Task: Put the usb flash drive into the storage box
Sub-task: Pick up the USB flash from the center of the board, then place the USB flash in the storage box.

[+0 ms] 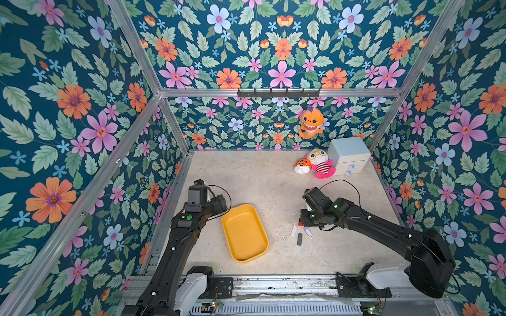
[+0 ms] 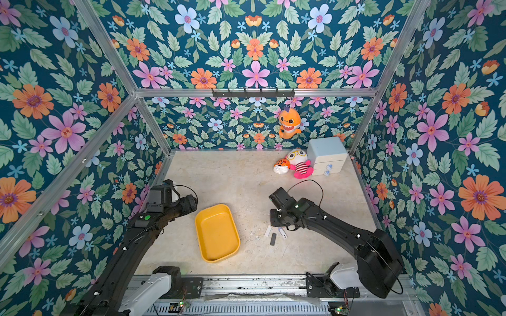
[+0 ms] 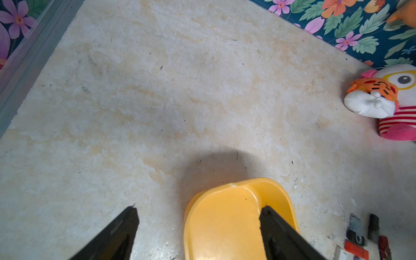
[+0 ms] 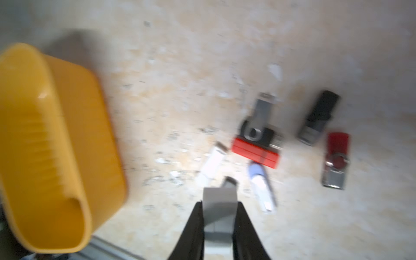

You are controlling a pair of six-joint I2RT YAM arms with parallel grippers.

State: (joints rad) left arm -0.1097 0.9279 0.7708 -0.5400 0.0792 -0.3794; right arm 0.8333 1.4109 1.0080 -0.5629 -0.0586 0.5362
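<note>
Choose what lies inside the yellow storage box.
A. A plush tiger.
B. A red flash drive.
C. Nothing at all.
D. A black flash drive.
C: in both top views the storage box shows only its bare yellow floor, while the loose flash drives lie on the table beside it.

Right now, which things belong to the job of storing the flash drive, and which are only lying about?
Job: pale flash drive in the right gripper; yellow storage box; loose flash drives.
Lying about: plush toys; drawer cabinet; hanging orange plush.
</note>
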